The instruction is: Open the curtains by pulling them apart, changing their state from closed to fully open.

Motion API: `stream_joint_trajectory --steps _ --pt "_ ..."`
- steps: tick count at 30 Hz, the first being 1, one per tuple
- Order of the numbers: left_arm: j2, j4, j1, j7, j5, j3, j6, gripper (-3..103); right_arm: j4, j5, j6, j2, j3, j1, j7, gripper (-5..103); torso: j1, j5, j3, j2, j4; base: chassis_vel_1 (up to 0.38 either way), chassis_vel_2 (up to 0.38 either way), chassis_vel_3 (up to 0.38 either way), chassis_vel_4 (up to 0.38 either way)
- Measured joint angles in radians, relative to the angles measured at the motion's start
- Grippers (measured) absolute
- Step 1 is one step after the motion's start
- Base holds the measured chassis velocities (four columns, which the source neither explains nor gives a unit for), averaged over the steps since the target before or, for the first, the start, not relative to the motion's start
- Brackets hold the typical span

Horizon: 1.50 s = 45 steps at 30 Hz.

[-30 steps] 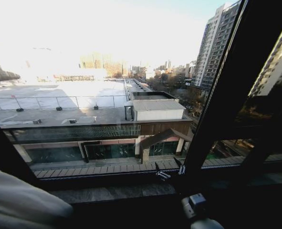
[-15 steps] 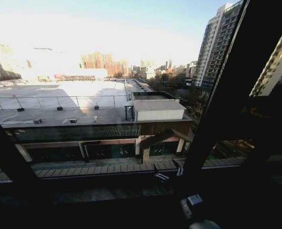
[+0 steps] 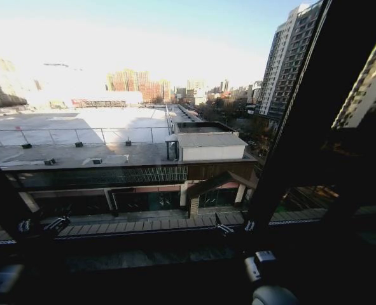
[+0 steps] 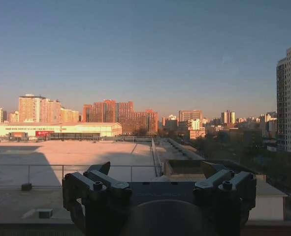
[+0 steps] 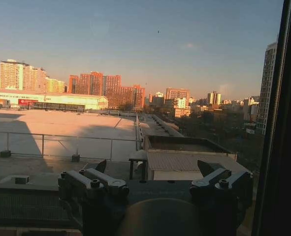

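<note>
I'm at bare glass, both pincers spread and empty — left gripper [image 4: 157, 179], right gripper [image 5: 152, 177] — no curtains anywhere across the window frame [image 3: 296, 133], so they look fully parted; reaching further risks knocking the pane.

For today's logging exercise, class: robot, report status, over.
Left claw open, empty, facing the glass. Right claw open, empty, beside the dark frame bar. Nothing between claws and glass.
</note>
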Motion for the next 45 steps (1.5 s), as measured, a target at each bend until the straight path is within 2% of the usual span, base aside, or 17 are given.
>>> stream_joint_trajectory --steps 4,15,36,45 --pt "0.004 -0.010 -0.003 0.011 0.000 0.005 0.025 100 -0.021 0.004 -0.015 0.007 0.003 0.037 0.003 100 0.000 -0.0001 0.000 0.000 0.0001 -0.028 -0.064 0.026 0.065" --pt "0.024 0.012 -0.011 0.017 0.015 0.024 0.029 100 -0.058 0.011 -0.021 0.012 0.027 0.079 0.005 100 0.000 0.0000 0.000 0.000 0.0001 -0.107 -0.212 0.106 0.215" --pt "0.018 0.013 -0.018 0.020 0.031 0.049 0.032 100 -0.083 0.085 -0.075 -0.049 0.133 0.089 0.052 100 0.000 0.0000 0.000 0.000 0.0001 -0.295 -0.372 0.284 0.381" --pt "0.014 0.013 -0.016 0.051 0.033 0.049 0.029 100 -0.074 0.092 -0.076 -0.054 0.150 0.071 0.055 100 0.000 -0.0002 0.000 0.000 -0.0001 -0.300 -0.387 0.303 0.385"
